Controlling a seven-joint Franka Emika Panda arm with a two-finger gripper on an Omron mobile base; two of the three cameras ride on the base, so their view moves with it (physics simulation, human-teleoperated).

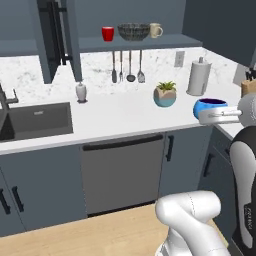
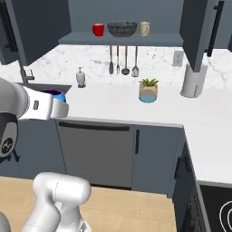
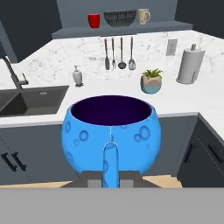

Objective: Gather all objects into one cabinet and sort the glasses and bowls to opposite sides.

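My gripper (image 3: 110,151) is shut on the handle of the small blue mug. The mug (image 1: 210,106) hangs upright in front of the counter edge, away from the shelf. It also peeks out behind my white hand (image 2: 45,108) as a blue rim (image 2: 55,94). On the shelf (image 1: 150,44) of the open slate-blue cabinet stand the red cup (image 1: 107,33) on the left, the wide dark striped bowl (image 1: 133,31) in the middle and the beige mug (image 1: 155,30) on the right. The cabinet door (image 1: 55,35) stands open at the left.
A teal plant pot (image 1: 165,95), a white soap dispenser (image 1: 81,92) and a paper towel roll (image 1: 199,76) stand on the white counter. Utensils (image 1: 130,67) hang under the shelf. A dark sink (image 1: 35,120) lies at the left, a knife block (image 1: 248,85) at the far right.
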